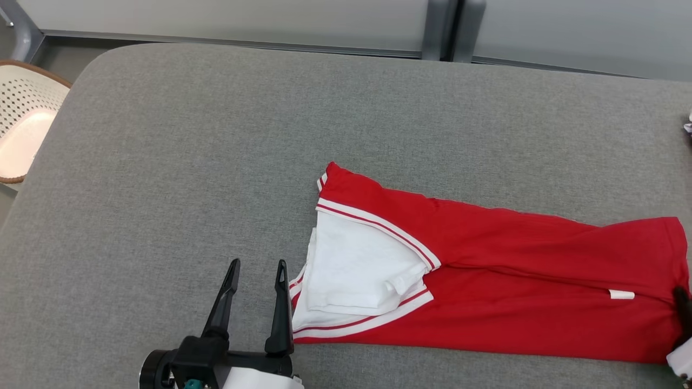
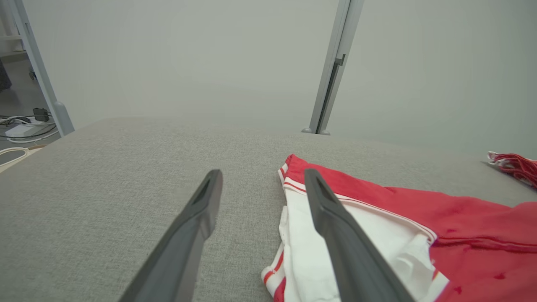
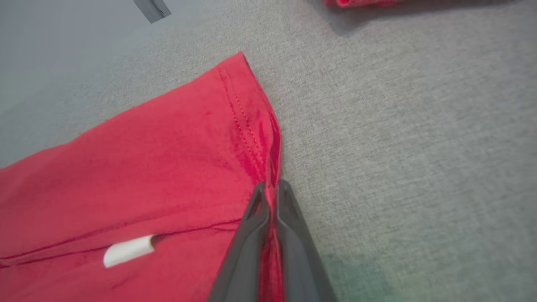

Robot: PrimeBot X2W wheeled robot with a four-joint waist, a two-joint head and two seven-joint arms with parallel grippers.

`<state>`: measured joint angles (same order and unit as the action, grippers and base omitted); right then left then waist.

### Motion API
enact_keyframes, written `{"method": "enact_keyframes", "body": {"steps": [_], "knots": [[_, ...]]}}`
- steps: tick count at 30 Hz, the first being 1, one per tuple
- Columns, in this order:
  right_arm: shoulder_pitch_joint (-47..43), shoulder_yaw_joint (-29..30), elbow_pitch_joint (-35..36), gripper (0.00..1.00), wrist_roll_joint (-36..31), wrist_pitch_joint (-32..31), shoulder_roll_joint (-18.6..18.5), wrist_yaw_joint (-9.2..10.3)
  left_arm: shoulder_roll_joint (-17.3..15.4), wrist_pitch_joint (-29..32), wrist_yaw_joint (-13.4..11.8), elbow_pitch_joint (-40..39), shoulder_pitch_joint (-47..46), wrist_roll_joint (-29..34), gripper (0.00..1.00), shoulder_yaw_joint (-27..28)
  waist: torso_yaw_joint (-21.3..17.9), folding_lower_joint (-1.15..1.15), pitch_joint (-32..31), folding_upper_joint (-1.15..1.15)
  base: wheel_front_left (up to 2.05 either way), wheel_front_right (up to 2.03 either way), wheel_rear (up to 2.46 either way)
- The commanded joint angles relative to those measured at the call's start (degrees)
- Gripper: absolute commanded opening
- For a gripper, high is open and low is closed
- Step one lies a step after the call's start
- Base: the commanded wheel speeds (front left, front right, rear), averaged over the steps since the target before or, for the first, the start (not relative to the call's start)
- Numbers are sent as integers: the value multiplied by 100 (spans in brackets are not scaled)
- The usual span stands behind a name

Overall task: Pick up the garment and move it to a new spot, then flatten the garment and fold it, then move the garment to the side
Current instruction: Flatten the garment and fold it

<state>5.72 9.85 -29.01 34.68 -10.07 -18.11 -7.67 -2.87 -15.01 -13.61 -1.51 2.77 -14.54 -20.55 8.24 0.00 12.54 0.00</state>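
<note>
Pinching the garment (image 3: 147, 159), right fingers (image 3: 251, 239) press together; left fingers (image 2: 197, 226) stand spread.

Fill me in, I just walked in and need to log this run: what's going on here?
The robot is working on a red garment with white trim that lies folded lengthwise on the grey padded table. Its right gripper is shut on the garment's stitched hem at one end. Its left gripper stands open beside the white-trimmed end, holding nothing.
</note>
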Motion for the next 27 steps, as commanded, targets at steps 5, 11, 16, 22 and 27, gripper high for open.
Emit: {"method": "enact_keyframes", "body": {"steps": [5,11,16,22,27], "knots": [[-126,92,259,0,-10,-32,-624,29,-11,-15,50,5,-22,15,100,51,-221,0,8,0,0,0,0],[-288,288,843,0,67,-362,-1234,28,-13,-15,100,80,-66,55,100,101,-377,0,-35,0,0,0,0],[-344,483,1567,0,72,-689,-1389,28,-14,-15,117,125,-52,69,100,133,-456,0,-81,0,0,0,0],[-521,529,3053,0,-146,-1295,-983,27,-14,-15,150,202,-38,64,100,111,-474,0,-181,0,0,0,0],[-657,412,4052,0,-456,-1644,-441,27,-15,-15,175,226,-24,44,100,77,-389,0,-242,0,0,0,0]]}}
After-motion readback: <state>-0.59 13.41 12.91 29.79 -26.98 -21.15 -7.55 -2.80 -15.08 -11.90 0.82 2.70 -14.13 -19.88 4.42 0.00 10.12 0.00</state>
